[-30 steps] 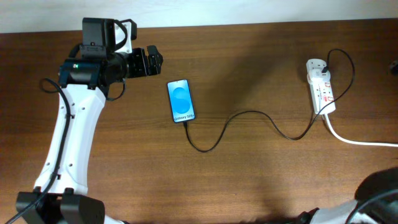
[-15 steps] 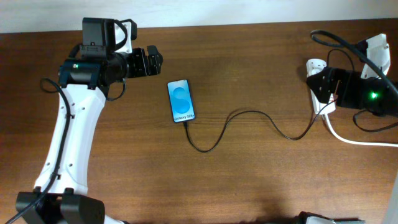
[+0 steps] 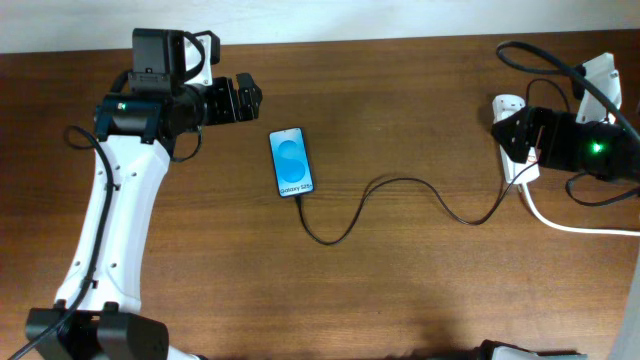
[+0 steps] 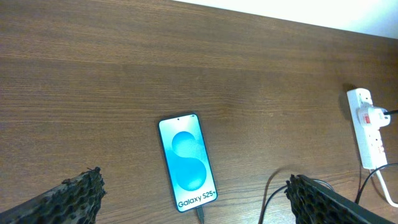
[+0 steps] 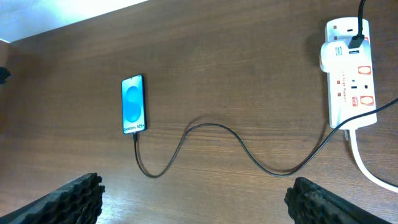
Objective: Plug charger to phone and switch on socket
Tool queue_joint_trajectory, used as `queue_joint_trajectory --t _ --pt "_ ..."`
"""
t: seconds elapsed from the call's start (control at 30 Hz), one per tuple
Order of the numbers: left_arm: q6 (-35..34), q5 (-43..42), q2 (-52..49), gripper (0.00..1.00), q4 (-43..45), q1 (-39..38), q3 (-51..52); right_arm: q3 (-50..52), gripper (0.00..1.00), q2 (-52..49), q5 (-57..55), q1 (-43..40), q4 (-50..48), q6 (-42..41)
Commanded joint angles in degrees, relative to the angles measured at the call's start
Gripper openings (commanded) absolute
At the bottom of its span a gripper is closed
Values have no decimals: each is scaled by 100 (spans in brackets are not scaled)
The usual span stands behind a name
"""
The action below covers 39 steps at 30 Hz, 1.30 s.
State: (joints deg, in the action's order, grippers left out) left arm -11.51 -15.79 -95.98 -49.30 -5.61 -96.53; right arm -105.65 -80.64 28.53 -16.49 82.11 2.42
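The phone (image 3: 291, 163) lies flat on the table with its blue screen lit. The charger (image 3: 400, 182), a thin black cable, is plugged into the phone's near end and curls right to the socket (image 3: 503, 108), a white strip. My left gripper (image 3: 245, 99) is open and empty, up and left of the phone. My right gripper (image 3: 512, 138) hangs over the socket, open and empty. The left wrist view shows the phone (image 4: 186, 163), the cable's plug (image 4: 200, 214) and the socket (image 4: 368, 127). The right wrist view shows the phone (image 5: 134, 104), the charger (image 5: 217, 132) and the socket (image 5: 350, 74) with red switches.
A thick white cord (image 3: 580, 227) runs from the socket off to the right; it also shows in the right wrist view (image 5: 368, 169). A black plug (image 5: 359, 36) sits in the socket's far end. The table's back edge meets a white wall (image 3: 400, 18).
My right arm came into the overhead view from the right and now sits over the socket. The left arm, phone and cable have not moved.
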Motion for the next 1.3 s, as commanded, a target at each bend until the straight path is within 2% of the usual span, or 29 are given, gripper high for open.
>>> queue_joint_trajectory --t 0.0,0.33,0.43,0.5,0.57,0.7,0.77,0.83,0.87,1.07,1.17,1.23,1.27 --pt "92 42 133 99 9 15 -24 -55 98 -22 -31 35 0 59" --pt "92 44 133 99 9 13 -24 -55 98 -22 -210 35 -15 59" --pt "92 42 133 99 9 15 -24 -31 99 87 -551 304 -754 127" --pt "90 42 133 99 9 15 -24 225 98 516 -1617 1252 -1735 667" --pt "92 42 133 99 9 13 -24 1016 98 1086 -2199 1856 -2796 726" --pt "92 42 133 99 9 15 -24 4478 98 2907 -1952 1985 -6061 721" --pt "92 42 133 99 9 13 -24 6155 98 3926 -1947 1985 -7243 719" --pt "90 42 133 99 9 13 -24 7311 98 4730 -1801 1985 -8089 719" --pt "92 42 133 99 9 13 -24 8273 98 5495 -1805 1985 -8601 721" --pt "92 42 133 99 9 13 -24 9965 98 7335 -1801 1917 -8642 719" --pt "92 42 133 99 9 13 -24 10524 98 7831 -1803 1899 -8577 719" --pt "92 44 133 100 9 13 -24 10533 98 7984 -1851 1899 -7831 723" --pt "90 42 133 99 9 13 -24 10533 98 7987 -1912 1899 -7823 723"
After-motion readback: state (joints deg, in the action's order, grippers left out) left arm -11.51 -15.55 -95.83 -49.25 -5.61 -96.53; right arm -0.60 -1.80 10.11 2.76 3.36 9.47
